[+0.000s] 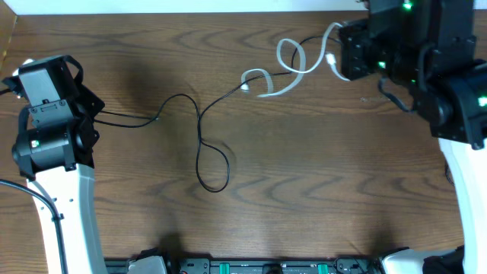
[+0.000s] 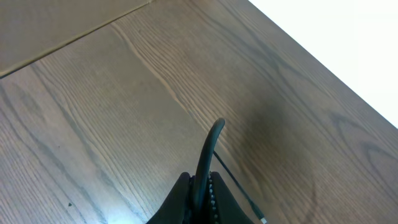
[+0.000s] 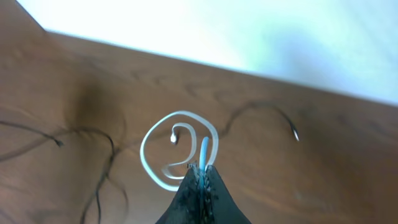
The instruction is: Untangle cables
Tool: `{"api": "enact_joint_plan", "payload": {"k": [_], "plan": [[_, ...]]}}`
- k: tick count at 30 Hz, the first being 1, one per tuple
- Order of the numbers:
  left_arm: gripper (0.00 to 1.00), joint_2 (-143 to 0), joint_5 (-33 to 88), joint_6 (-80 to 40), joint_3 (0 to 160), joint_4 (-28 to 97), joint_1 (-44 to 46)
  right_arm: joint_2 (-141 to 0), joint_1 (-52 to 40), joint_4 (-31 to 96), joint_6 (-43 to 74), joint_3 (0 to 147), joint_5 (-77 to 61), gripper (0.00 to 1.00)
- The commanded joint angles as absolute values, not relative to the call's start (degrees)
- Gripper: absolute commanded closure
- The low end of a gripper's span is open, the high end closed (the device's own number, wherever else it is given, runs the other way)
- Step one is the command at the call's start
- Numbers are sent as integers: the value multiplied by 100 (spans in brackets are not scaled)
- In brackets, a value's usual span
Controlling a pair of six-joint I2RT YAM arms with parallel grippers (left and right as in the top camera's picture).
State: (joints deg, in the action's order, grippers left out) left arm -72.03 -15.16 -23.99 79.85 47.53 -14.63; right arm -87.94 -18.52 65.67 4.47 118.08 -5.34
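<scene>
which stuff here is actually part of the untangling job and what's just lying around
In the job: black cable, held in the shut left gripper; white cable, held in the shut right gripper.
Just there: wooden table; thick black wire on the left arm.

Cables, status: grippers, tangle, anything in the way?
Left gripper shut on black cable. Right gripper shut on white cable. Black cable is below the white loops, already separated. No obstruction visible.
</scene>
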Motion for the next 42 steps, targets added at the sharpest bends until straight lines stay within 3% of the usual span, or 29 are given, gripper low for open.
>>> {"api": "enact_joint_plan", "payload": {"k": [1,11,24,26,32,36,42], "plan": [[92,-7288,-1573,-2429,8049,4727,-1494,-9050,-1686,7011,309,11784,-440,99],[92,-7299,-1570,-2429,8049,4644,-1494,-10551,-1653,8012,248,11784,-440,99],[92,-7299,-1568,-2429,8049,4646,-1494,-12790,-1643,6370,292,11784,-156,92],[92,-7299,-1568,-2429,8049,4646,-1494,-13085,-1625,6252,290,11784,-143,85],[92,-7299,-1568,-2429,8049,4644,-1494,-13708,-1594,5721,141,11784,-143,33],[92,-7299,-1570,-2429,8049,4644,-1494,-13885,-1570,5382,167,11784,-84,23],[92,-7299,-1570,-2429,8049,4641,-1494,-13992,-1551,5140,318,11782,375,25]]}}
